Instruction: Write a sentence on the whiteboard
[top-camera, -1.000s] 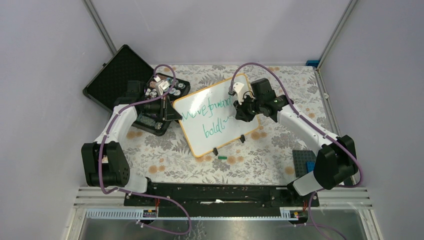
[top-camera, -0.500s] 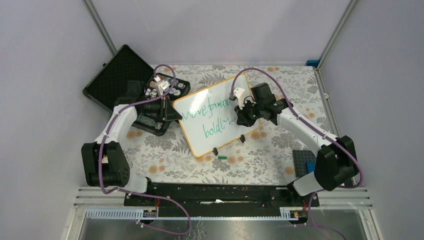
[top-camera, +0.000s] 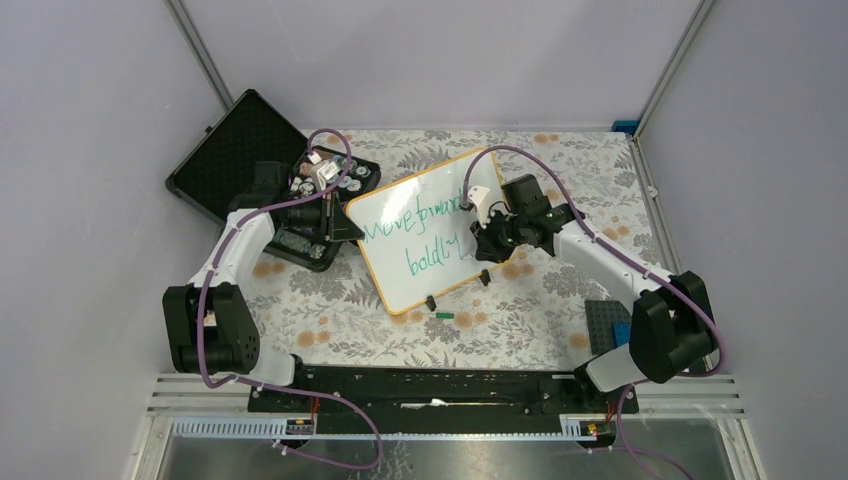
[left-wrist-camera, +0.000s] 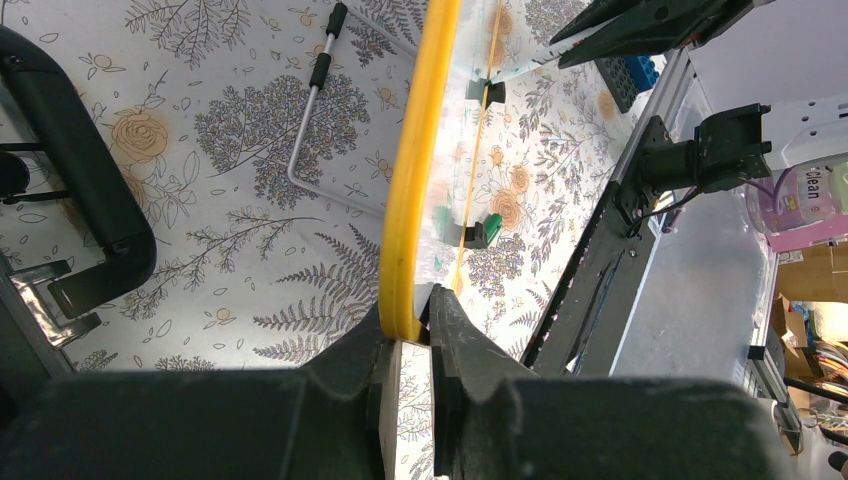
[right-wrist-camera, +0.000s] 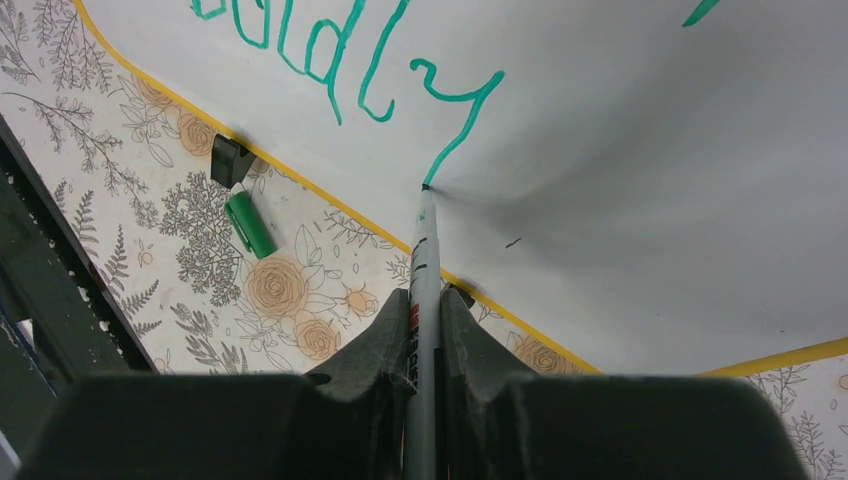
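Overhead, the left gripper (left-wrist-camera: 408, 325) sits at the left edge of the whiteboard (top-camera: 425, 285), mid-table. Only its wrist camera shows me the fingers clenched on the yellow rim. The sentence (top-camera: 415, 228) runs green in two lines. The right gripper (right-wrist-camera: 425, 312) clamps the marker (right-wrist-camera: 424, 250). Its wrist view shows the tip touching the "y" tail and the green cap (right-wrist-camera: 249, 224) beside a clip foot.

A floral-patterned desk (top-camera: 330, 320) carries an open black foam-lined case (top-camera: 235, 150) at ten o'clock. The case's tray (top-camera: 352, 180) is packed with small round items too small to identify. A green marker cap (top-camera: 444, 314) lies near centre, toward six o'clock. A dark studded baseplate (top-camera: 603, 318) bearing a blue brick (top-camera: 622, 333) sits at four o'clock.
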